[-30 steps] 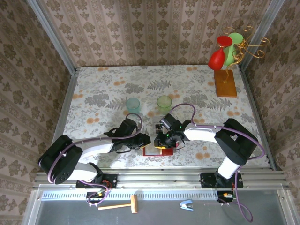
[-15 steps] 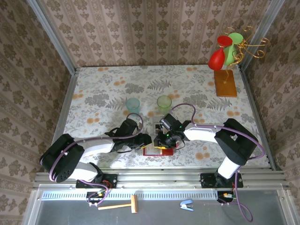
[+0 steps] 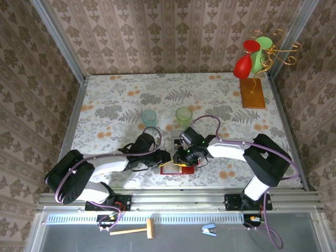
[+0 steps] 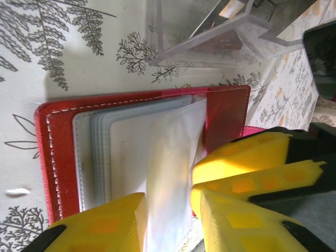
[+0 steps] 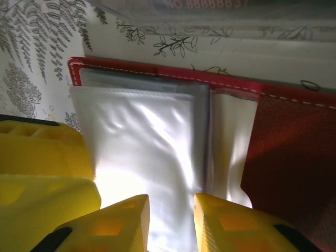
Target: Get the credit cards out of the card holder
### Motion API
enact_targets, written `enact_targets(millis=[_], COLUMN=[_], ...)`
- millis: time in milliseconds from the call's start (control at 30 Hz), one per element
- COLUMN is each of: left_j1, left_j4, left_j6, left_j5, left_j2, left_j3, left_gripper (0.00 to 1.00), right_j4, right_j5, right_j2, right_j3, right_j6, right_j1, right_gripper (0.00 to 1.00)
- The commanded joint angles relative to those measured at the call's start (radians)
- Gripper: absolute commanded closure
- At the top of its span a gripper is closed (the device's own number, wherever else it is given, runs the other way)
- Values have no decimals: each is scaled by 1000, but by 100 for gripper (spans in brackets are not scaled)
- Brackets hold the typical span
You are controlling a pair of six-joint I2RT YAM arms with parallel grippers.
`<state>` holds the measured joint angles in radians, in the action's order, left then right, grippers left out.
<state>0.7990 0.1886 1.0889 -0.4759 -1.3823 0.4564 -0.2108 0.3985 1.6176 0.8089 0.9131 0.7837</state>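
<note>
Card holder lying open at the near edge of the desk, my two pairs of jaws over it.
My left jaws and my right jaws are close together near the holder's middle. Each pair is narrowly parted with a cloudy pocket leaf in the gap, and I cannot tell whether either pinches it. Just beyond the holder sits a clear box; well beyond it stand a teal cup and a green cup.

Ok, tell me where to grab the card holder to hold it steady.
Pinch the card holder by its bare red cover half, coming in over that half's outer edge. It lies open and flat on the table, and the clear sleeves covering the other half look floppy.
</note>
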Motion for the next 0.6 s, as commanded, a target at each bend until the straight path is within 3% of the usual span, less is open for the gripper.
enact_targets(millis=[0, 567], left_j1=[8, 53], left_j4=[18, 4], left_j6=[14, 3], left_j5=[-18, -24], left_j2=[-3, -43], left_j3=[24, 109], left_gripper=[67, 62], right_j4=[-78, -243], right_j5=[-60, -131], right_j2=[-73, -301], right_j3=[0, -48], right_j6=[-6, -80], right_j1=[4, -128], right_gripper=[71, 71])
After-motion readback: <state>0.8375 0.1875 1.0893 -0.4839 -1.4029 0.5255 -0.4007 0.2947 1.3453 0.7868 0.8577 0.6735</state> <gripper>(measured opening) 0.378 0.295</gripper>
